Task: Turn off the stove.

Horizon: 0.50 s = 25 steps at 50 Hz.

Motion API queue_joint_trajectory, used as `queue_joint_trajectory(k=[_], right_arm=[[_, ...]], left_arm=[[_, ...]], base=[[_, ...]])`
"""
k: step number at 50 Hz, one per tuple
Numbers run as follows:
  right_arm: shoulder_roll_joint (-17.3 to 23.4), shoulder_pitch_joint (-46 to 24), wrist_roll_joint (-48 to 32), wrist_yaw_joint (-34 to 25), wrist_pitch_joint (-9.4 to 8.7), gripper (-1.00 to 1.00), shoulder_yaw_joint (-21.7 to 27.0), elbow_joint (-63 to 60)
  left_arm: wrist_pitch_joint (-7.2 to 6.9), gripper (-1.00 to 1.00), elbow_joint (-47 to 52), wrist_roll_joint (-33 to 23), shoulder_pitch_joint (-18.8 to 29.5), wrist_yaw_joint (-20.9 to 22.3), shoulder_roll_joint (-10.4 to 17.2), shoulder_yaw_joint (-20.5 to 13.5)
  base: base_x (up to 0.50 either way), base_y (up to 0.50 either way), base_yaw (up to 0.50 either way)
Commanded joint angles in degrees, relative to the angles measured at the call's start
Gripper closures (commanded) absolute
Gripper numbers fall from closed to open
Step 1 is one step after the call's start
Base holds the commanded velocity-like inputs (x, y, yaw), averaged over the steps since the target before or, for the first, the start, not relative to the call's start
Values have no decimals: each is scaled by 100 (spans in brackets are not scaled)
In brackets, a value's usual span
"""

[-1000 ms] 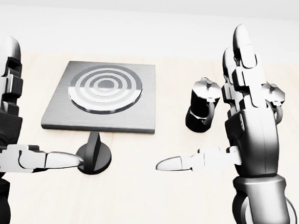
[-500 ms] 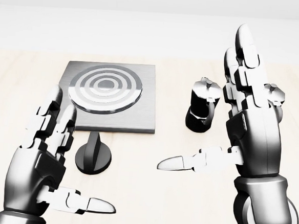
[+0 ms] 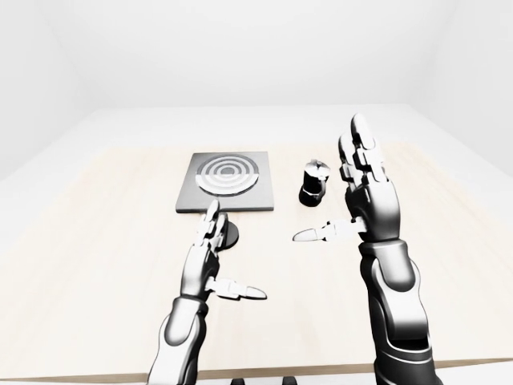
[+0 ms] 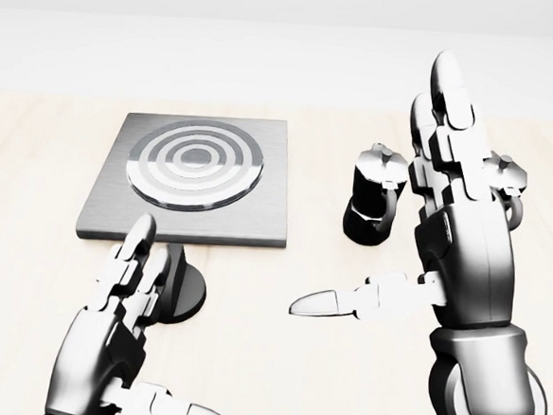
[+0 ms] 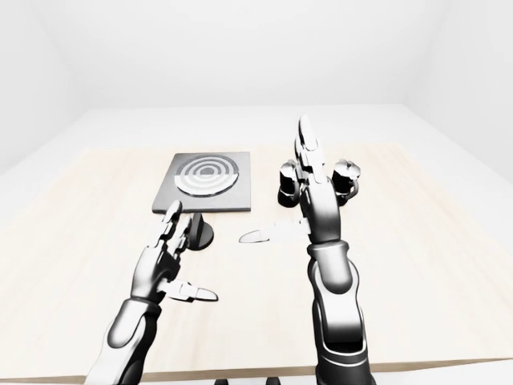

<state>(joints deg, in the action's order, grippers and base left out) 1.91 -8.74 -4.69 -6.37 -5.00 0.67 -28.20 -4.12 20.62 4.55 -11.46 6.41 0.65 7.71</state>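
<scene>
The stove is a grey square plate [image 4: 266,216] with a ringed burner [image 4: 196,164], lying on the pale wood table. Its black knob [image 4: 187,294] stands on the table just below the plate's lower edge, with the grip ridge upright. My left hand [image 4: 168,333] is open at the bottom left of the head view; its fingers [image 4: 133,254] overlap the knob's left side, and I cannot tell if they touch it. My right hand [image 3: 330,183] is open and empty, with fingers pointing up and the thumb [image 4: 332,302] pointing left, to the right of the knob.
A black moka pot [image 4: 372,205] stands to the right of the stove, just left of my right hand. A second pot [image 5: 346,172] stands behind that hand. The table's near edge [image 3: 280,373] runs along the bottom of the left-eye view.
My left hand left the knob's left side, where its thumb touched it, dropped low, and now reaches up with its fingers over the knob. The right hand and knob have hardly moved.
</scene>
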Motion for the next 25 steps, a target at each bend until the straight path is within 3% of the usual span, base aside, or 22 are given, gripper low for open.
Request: queue_joint_trajectory(k=[1,9,14,15,25], right_arm=[[-5,10,4,13,0,-100,-6,11],[-8,10,6,20,0,-100,-6,6],[-9,5,11,28,0,-100,-7,8],[-8,3,11,29,0,-100,-7,7],[-7,28,30,37,0,-100,1,10]], left_arm=[[38,-100,-114,-77,-143,78,31,143],[19,-100,-113,-79,-179,73,48,202],[-26,-100,-187,-156,-159,33,55,235],[-88,-100,-174,-153,-162,28,54,241],[-88,-100,136,-208,-161,-8,77,306]], base=[[0,0,0],[0,0,0],[0,0,0],[0,0,0],[0,0,0]])
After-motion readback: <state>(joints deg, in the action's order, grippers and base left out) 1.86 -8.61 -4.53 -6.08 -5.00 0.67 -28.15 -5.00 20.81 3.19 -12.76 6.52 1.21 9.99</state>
